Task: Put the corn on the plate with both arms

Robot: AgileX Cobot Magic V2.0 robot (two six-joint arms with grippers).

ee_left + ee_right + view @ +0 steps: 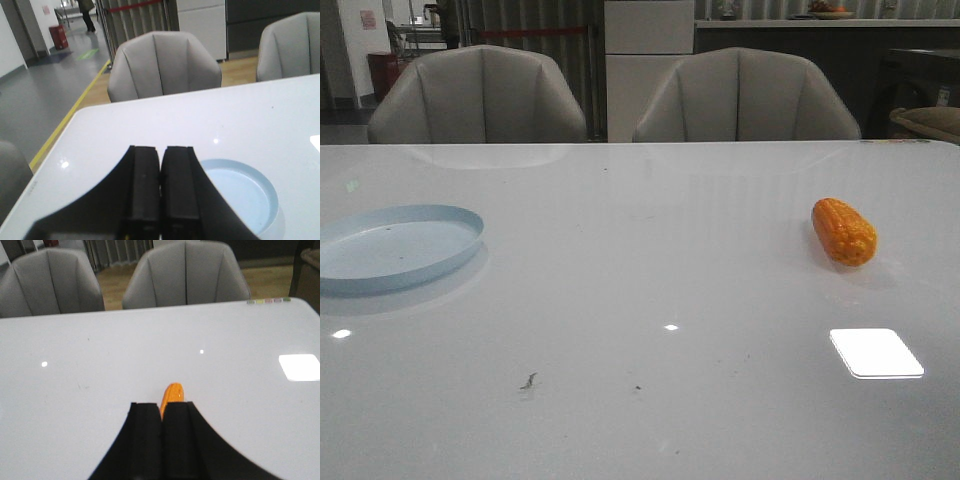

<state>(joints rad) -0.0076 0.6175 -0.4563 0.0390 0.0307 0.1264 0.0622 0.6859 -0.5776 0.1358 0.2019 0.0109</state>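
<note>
Front view first: you're looking at the corn [844,231] lying on its side over on the right of the table [640,330], and the plate [395,246] sitting way off at the left edge, well apart from it. Neither arm is showing here, so nothing is being carried yet. That gap is your main worry: you're probably facing a long trip or a handoff across the middle, and a round bumpy cob on a glossy top is going to roll if it's nudged or dropped.

Left wrist view: the left gripper [160,195] is sitting with its fingers pressed together, holding nothing, and the plate [250,200] is lying just beyond and beside the tips. If you're heading down like that, you're risking clipping the rim and sliding the plate, since it's light and the surface is slick.

Right wrist view: the right gripper [161,440] is also closed up and empty, with the corn [171,396] peeking out just past the fingertips, roughly in line with them. You're not going to grab anything with the fingers shut, so pushing forward now is only going to shove the cob away or spin it. Opening wide before descending looks like the safe call.
</note>
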